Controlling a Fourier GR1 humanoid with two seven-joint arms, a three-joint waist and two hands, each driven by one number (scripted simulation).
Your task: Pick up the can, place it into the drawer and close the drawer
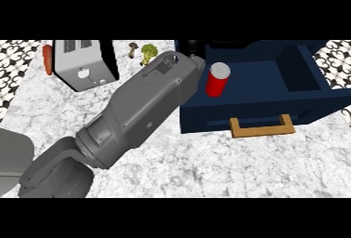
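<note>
Robot hand (194, 50) of mine is mostly hiding behind my own grey forearm (140, 109), so I cannot tell how it is set; only a dark bit is showing beside the red can (217, 79). That smooth, white-topped cylinder is standing upright inside the open navy drawer (260, 100). I am risking tipping it as my forearm is pulling clear. Closing by the tan wooden handle (263, 126), a skewed push could be jamming the boxy drawer on the speckled marble desk (226, 162).
</note>
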